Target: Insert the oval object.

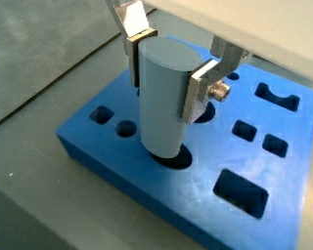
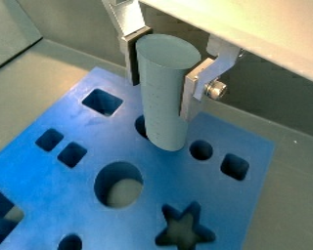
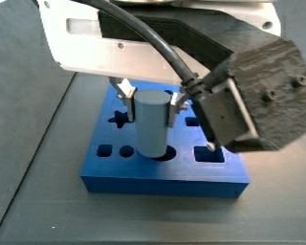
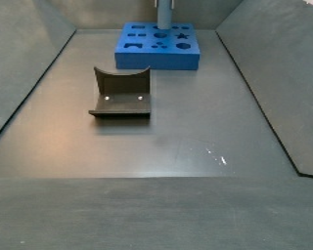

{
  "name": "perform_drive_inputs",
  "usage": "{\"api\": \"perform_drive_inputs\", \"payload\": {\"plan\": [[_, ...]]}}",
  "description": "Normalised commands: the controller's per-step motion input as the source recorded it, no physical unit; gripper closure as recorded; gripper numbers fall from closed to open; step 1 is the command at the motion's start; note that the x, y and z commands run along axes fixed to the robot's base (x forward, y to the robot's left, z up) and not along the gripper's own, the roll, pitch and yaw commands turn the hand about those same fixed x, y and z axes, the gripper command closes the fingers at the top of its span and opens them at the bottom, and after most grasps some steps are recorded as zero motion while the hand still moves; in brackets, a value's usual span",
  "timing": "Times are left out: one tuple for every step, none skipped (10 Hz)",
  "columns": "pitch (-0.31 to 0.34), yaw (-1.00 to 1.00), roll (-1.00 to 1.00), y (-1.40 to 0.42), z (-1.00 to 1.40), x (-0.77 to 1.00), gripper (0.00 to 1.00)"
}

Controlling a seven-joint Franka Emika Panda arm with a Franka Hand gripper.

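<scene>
The oval object [image 1: 162, 103] is a pale grey-blue upright peg with a flat top. My gripper [image 1: 168, 66] is shut on its upper part, one silver finger on each side. It shows the same way in a wrist view [image 2: 163, 93]. The peg's lower end is just above the blue board [image 1: 146, 181], which has several shaped holes [image 2: 67, 205]. In a side view the peg [image 3: 150, 124] hangs upright above the board [image 3: 163, 177] in my gripper [image 3: 152, 99]. In a side view the board [image 4: 159, 49] lies at the far end, with the peg [image 4: 163, 12] above it.
A dark olive-brown block with a curved notch [image 4: 121, 94] stands on the grey floor in front of the board. Grey walls slope up around the floor [image 4: 172, 146]. A large dark camera housing [image 3: 251, 91] hangs by the wrist.
</scene>
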Motion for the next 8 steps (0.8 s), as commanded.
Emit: {"api": "perform_drive_inputs", "payload": {"plan": [[0.091,-0.07,0.06,0.0,-0.33,0.38,1.0],[0.1,-0.04,0.11,0.06,-0.29,0.23,1.0],[0.023,0.0,0.06,0.05,-0.3,0.01,1.0],[0.0,0.0,0.02,0.0,-0.39,0.02,1.0],[0.0,0.0,0.01,0.0,-0.46,0.02,1.0],[0.0,0.0,0.05,0.0,-0.43,0.07,1.0],[0.0,0.0,0.05,0.0,-0.4,0.06,1.0],[0.0,0.0,0.05,0.0,-0.37,0.05,1.0]]}}
